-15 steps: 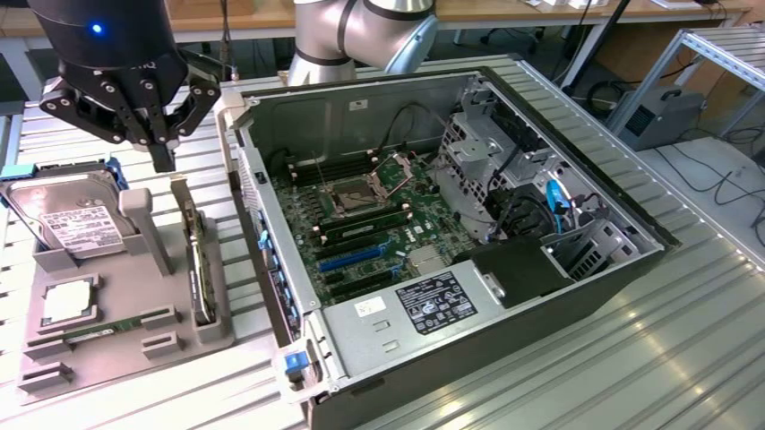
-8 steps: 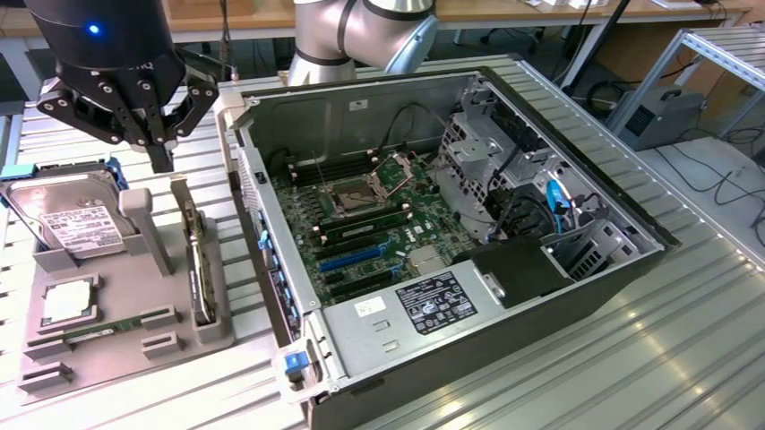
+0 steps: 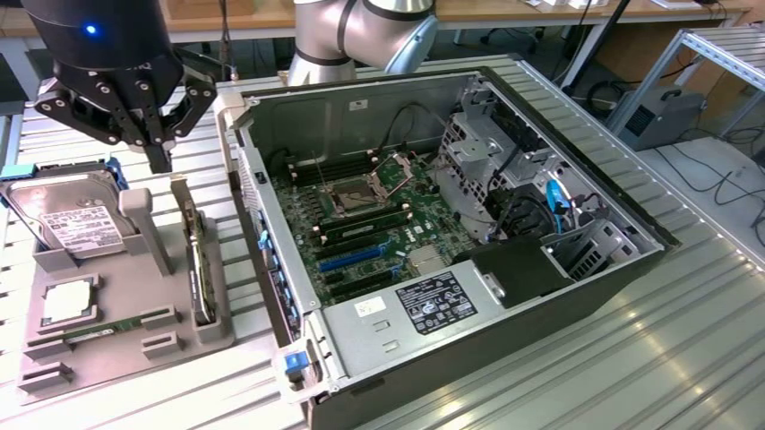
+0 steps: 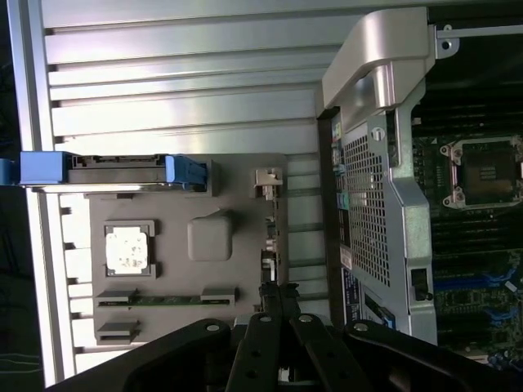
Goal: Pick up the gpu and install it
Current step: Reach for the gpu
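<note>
The gpu (image 3: pixel 196 260) stands on its edge in a slot of the grey holder tray (image 3: pixel 143 345), at the exterior view's left of the open computer case (image 3: pixel 544 296). Its thin edge and metal bracket (image 4: pixel 268 245) run along the tray's side nearest the case. My gripper (image 3: pixel 159 159) hangs above the far end of the gpu, apart from it, fingers pointing down. The fingers (image 4: pixel 266 302) are shut together with nothing between them.
On the tray also sit a hard drive (image 3: pixel 74 222) with blue rails, a processor chip (image 3: pixel 66 305) and a memory stick (image 3: pixel 106 327). The motherboard (image 3: pixel 358 224) lies inside the case, with blue and black slots (image 3: pixel 353 260) and an empty socket (image 4: pixel 486 170). The case wall (image 4: pixel 384 204) stands close beside the tray.
</note>
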`<state>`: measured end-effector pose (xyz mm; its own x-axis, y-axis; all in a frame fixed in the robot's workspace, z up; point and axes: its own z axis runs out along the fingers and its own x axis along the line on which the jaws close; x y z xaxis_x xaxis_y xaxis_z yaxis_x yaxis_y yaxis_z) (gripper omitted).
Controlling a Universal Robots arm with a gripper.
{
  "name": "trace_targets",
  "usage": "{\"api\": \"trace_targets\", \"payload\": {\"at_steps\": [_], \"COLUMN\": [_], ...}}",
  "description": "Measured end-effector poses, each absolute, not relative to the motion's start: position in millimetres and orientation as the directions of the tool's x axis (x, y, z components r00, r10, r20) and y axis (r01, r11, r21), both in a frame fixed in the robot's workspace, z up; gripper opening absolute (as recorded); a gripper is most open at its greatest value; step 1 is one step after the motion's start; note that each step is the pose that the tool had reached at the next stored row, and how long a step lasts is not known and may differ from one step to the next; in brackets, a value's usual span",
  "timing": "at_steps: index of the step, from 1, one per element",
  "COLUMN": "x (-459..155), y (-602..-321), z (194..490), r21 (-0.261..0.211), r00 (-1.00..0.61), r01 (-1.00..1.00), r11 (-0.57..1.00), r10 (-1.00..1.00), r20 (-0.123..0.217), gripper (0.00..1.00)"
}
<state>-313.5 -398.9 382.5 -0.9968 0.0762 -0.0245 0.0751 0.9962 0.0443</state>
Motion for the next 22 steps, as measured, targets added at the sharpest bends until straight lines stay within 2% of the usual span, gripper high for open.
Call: {"api": "trace_targets", "payload": {"at_steps": [22], "x": [-319.8], "y": [-398.9], "z": [381.8], "r21": [0.044], "r00": [-0.997], "r01": [0.075], "r11": [0.996], "r10": [0.076], "r20": [-0.024], "gripper": [0.11]}}
